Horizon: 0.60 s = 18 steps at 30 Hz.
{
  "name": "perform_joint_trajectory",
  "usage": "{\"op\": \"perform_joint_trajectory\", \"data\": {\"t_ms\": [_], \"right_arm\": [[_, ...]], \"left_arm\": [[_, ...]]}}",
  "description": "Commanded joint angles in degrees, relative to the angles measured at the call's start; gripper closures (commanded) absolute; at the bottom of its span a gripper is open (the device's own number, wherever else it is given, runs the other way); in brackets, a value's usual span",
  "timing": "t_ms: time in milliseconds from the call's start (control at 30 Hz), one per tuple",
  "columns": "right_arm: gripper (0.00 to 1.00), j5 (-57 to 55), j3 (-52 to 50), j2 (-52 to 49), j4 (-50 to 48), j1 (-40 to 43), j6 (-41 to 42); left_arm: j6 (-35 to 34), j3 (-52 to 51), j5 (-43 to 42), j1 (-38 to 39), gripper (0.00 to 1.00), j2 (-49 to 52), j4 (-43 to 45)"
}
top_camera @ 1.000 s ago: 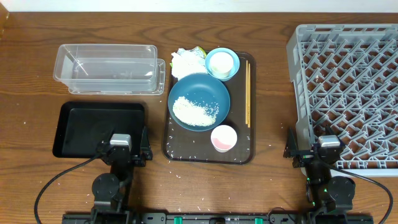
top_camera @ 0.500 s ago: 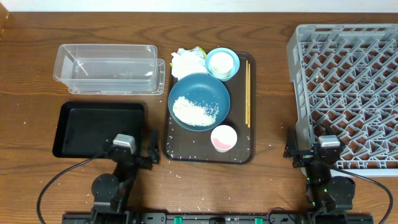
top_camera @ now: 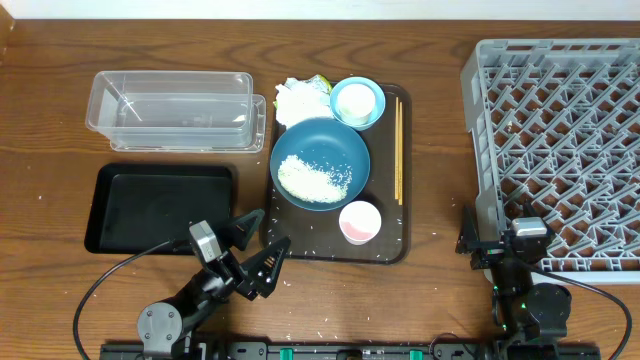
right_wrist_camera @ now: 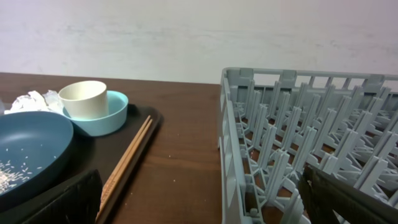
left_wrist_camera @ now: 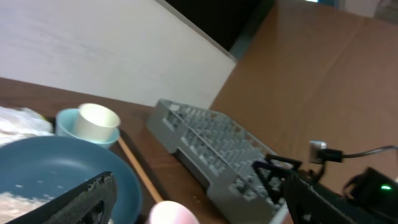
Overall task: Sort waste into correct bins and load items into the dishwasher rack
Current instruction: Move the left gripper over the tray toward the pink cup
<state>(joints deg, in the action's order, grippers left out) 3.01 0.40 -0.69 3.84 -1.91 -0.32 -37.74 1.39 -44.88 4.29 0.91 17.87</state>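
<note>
a wooden table [top_camera: 430, 300] set for clearing: the left gripper [top_camera: 275, 227] is angled toward the near-left corner of a dark brown serving tray [top_camera: 385, 245], jaws spread wide and grasping nothing; its tips are well clear of the tray. the right gripper [top_camera: 512, 238] sits at the near-left corner of the grey dishwasher rack [top_camera: 560, 150], jaws likewise wide apart and empty. on the serving tray, a large dark-blue bowl [top_camera: 335, 145] holds a heap of white rice [top_camera: 312, 178], with stray grains scattered on the tray and table. just behind it a small white cup [top_camera: 355, 100] stands upright inside a small light-blue bowl [top_camera: 372, 115], and a crumpled white paper wad [top_camera: 297, 98] with a yellow-green wrapper lies at the tray's far-left corner, touching the dark-blue bowl's rim. a small pink cup [top_camera: 359, 221] stands upright near the tray's front edge. thin wooden chopsticks [top_camera: 398, 150] lie side by side along the tray's right edge. to the tray's left sit a clear plastic tub [top_camera: 170, 108] and, nearer the arms, a shallow black tray [top_camera: 150, 205]. the rack stands well apart to the right.
</note>
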Motion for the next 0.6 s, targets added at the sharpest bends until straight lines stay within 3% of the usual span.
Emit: {"op": "perform_joint_trajectory", "data": {"t_ms": [0, 200, 267, 400, 467, 567], "right_arm": [[0.01, 0.3, -0.1, 0.2, 0.2, -0.5, -0.6], [0.01, 0.3, -0.1, 0.2, 0.2, -0.5, -0.6], [0.01, 0.3, -0.1, 0.2, 0.2, -0.5, -0.6], [0.01, 0.3, -0.1, 0.2, 0.2, -0.5, -0.6], [0.01, 0.3, -0.1, 0.2, 0.2, -0.5, -0.6], [0.01, 0.3, -0.1, 0.2, 0.2, -0.5, -0.6]], "left_arm": [[-2.0, 5.3, -2.5, 0.2, 0.12, 2.3, 0.4], [4.7, 16.5, -4.8, 0.2, 0.11, 16.5, -4.0], [10.3, 22.4, -8.3, 0.2, 0.12, 23.5, -9.3], [18.5, 36.6, -10.1, 0.2, 0.12, 37.0, -28.7], [18.8, 42.1, -11.6, 0.2, 0.12, 42.6, -34.5], [14.9, 44.7, -17.4, 0.2, 0.12, 47.7, -32.4]]}}
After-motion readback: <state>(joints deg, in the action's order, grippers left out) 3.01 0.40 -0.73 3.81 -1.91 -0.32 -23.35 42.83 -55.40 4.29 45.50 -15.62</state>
